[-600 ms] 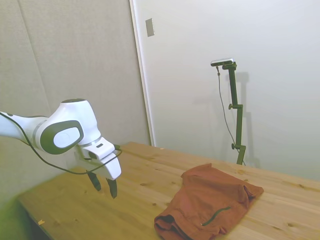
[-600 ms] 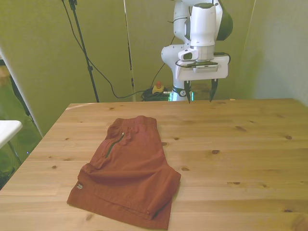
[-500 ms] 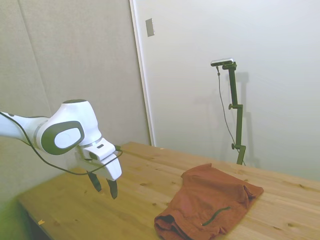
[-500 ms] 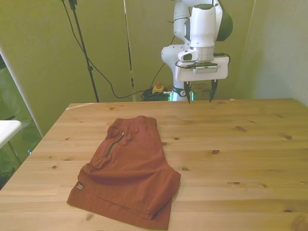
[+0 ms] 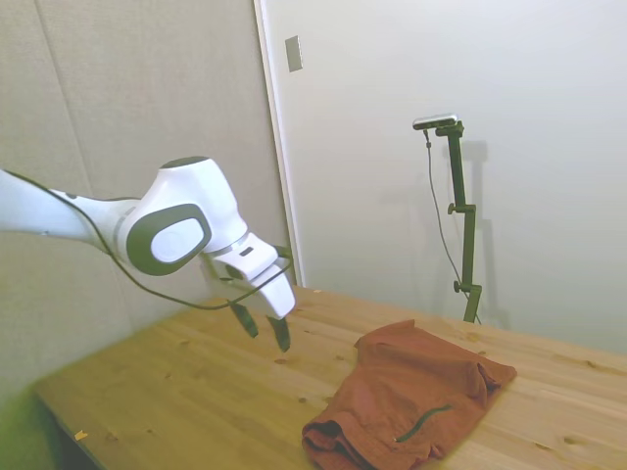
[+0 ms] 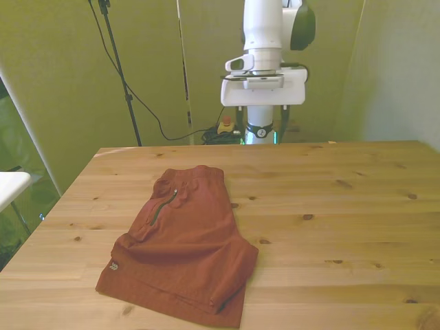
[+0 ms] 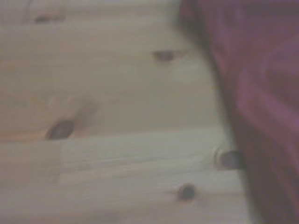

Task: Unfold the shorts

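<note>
Wrist view is blurred, catching only an edge of the rust-red fabric shorts (image 7: 261,93). They lie folded on the wooden table (image 6: 344,220), lengthwise toward the robot. The white arm's two-finger gripper (image 5: 263,327) hangs clear, fingers apart.

Shorts (image 6: 184,247) rust-red, dark pocket line; table (image 6: 344,206) pale knotty wood; arm (image 5: 181,220) white, grey panels.

You see a wooden table (image 6: 344,206) of light pine boards with dark knots (image 6: 308,216) spread over its surface. Behind it in the front view, a black cable (image 6: 148,110) hangs along the yellowish wall. In the side view, a small grey plate (image 5: 294,53) sits high on the wall beside a white door frame (image 5: 277,147).
</note>
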You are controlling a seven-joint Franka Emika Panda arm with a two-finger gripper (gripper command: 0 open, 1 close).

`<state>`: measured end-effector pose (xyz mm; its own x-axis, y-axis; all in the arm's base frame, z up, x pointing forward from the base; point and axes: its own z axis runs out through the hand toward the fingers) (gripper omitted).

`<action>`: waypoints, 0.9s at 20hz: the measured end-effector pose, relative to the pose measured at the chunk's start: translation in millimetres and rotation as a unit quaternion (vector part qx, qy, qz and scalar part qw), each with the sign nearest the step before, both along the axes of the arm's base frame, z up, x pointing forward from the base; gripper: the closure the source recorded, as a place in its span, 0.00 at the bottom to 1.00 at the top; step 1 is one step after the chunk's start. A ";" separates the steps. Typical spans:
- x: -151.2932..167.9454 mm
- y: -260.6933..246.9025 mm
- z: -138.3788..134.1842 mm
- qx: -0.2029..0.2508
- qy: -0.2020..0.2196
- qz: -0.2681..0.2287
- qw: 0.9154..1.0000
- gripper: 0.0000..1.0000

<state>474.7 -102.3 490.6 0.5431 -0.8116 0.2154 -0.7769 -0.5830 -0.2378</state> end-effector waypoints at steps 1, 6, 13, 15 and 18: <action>9.8 -14.6 1.3 -0.001 -0.009 -0.010 1.000 0.00; 54.2 -66.8 -3.6 -0.011 -0.033 -0.047 0.998 0.00; 89.3 -151.3 -13.5 -0.022 -0.087 -0.123 0.988 0.00; 105.3 -178.3 -26.5 -0.017 -0.093 -0.150 0.984 0.00; 127.0 -206.2 -48.0 -0.007 -0.095 -0.178 0.979 0.00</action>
<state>601.8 -308.5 442.6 0.1750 -0.9384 0.2980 -0.8741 -0.2874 -0.3916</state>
